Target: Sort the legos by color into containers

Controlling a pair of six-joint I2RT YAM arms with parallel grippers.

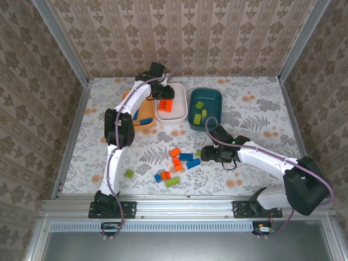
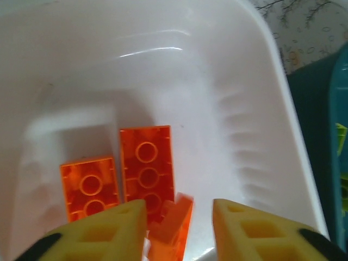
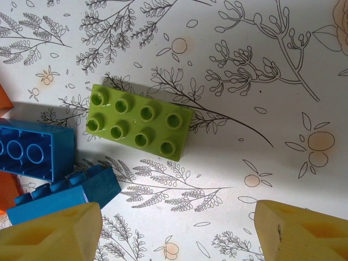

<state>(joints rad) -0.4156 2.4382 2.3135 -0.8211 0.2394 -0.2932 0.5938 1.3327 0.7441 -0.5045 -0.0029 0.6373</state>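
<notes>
Gaping left claw [image 2: 179,217] over orange legos [image 2: 145,163] in white tub [image 2: 244,109], right claw [image 3: 176,231] wide, eight-stud lime brick [image 3: 138,120]

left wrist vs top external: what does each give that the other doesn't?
Left wrist: the orange bricks look hollow side up, two flat, a third brick tilted between the yellow fingers of the open left gripper.
Top external: an orange tub holding blue bricks, loose bricks on the table, and the right gripper low beside a blue brick.
Both: the white tub with orange bricks in it, and the teal tub beside it with lime pieces.
</notes>
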